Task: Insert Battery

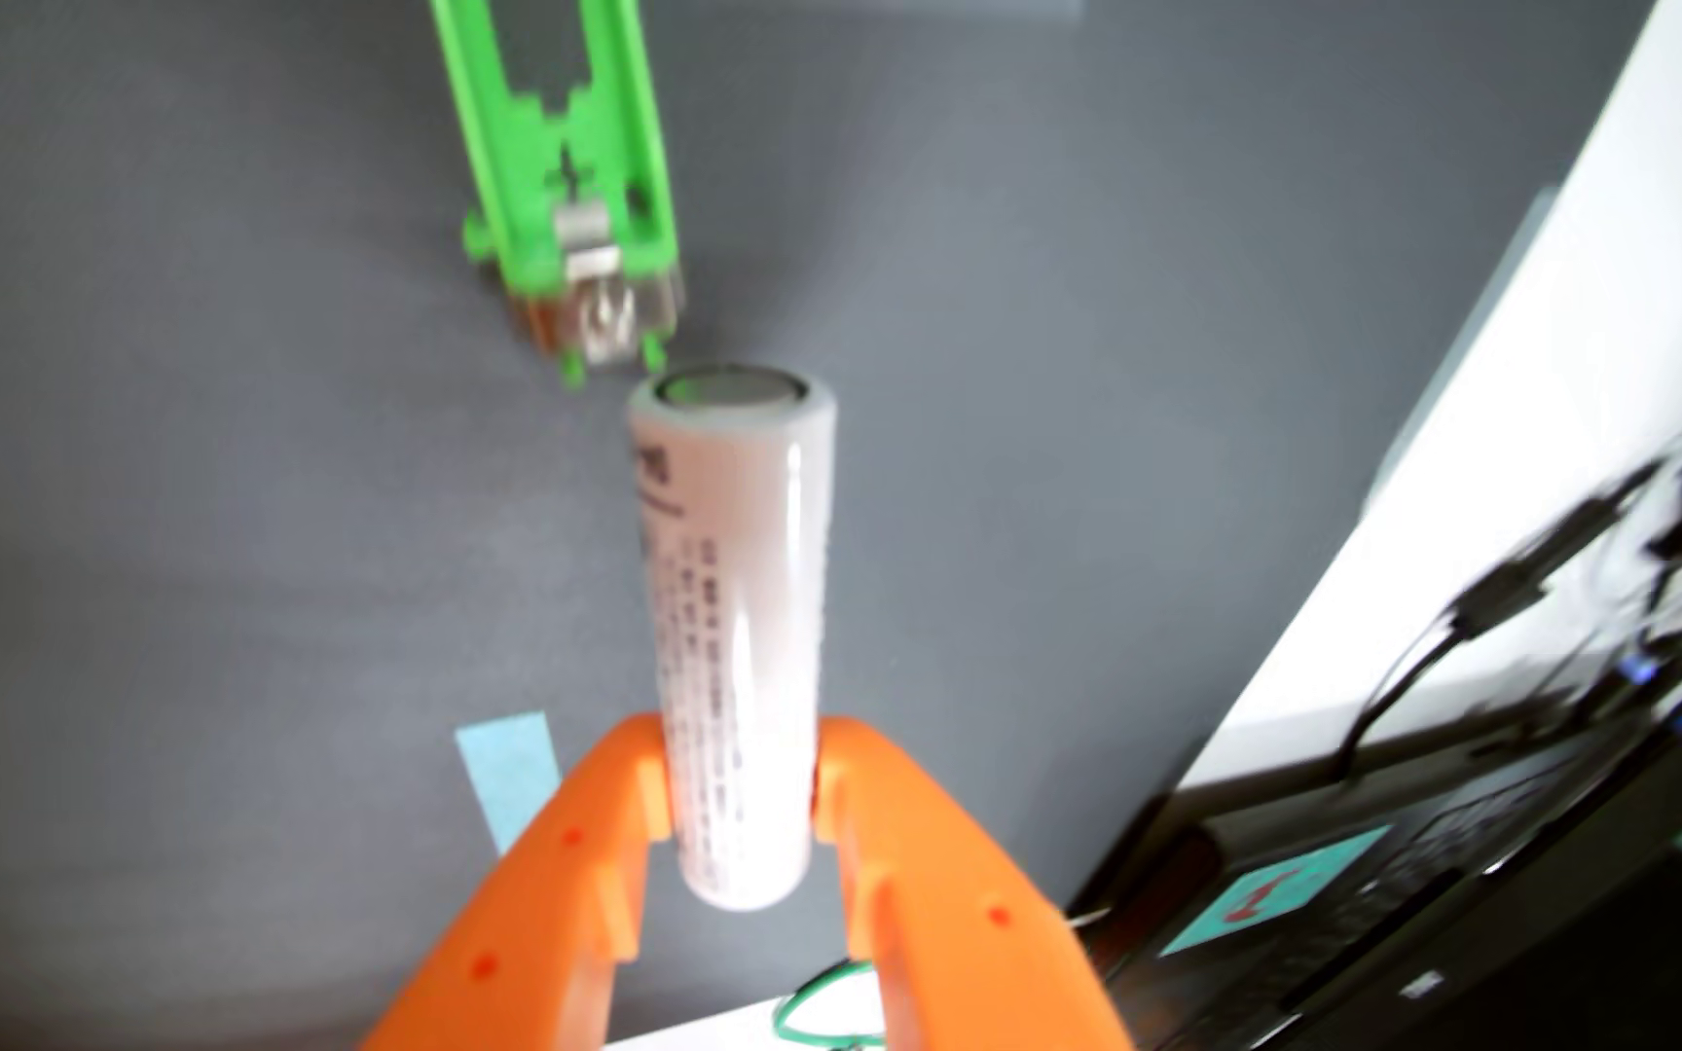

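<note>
My orange gripper (741, 783) comes in from the bottom of the wrist view and is shut on a white cylindrical battery (731, 566). The battery has small printed text along its side and points away from me, its flat metal end up. Its lower part sits between the two orange fingers (614, 808). Just beyond the battery's far end, slightly left, lies a green battery holder (564, 182) on the grey mat, with a metal contact clip at its near end. The holder's slot looks empty; its far end is cut off by the top edge.
The grey mat (210, 455) covers most of the view. A light blue tape piece (508, 778) lies left of the gripper. A white table surface (1575, 404) with cables, and a black laptop (1474, 910), fill the right side. A green wire loop (827, 1006) shows at the bottom.
</note>
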You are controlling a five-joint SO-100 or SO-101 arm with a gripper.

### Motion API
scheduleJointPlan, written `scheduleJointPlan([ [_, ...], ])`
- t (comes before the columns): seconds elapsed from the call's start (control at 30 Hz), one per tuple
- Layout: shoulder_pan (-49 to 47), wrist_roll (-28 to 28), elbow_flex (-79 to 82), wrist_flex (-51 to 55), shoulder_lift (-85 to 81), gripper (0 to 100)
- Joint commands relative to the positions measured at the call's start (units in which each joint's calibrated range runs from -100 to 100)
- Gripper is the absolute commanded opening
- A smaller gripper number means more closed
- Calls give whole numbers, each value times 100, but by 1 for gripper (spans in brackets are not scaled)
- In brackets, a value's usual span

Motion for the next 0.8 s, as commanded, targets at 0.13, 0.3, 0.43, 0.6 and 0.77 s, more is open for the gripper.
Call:
scheduleJointPlan([
  [0.13, -808, -59, 57, -242, -51, 2],
  [0.3, -808, -116, 12, -250, 141, 1],
  [0.43, -856, -280, 12, -293, 241, 1],
  [0.6, -962, -291, 12, -250, 199, 1],
  [0.77, -1281, -378, 75, -250, 191, 1],
])
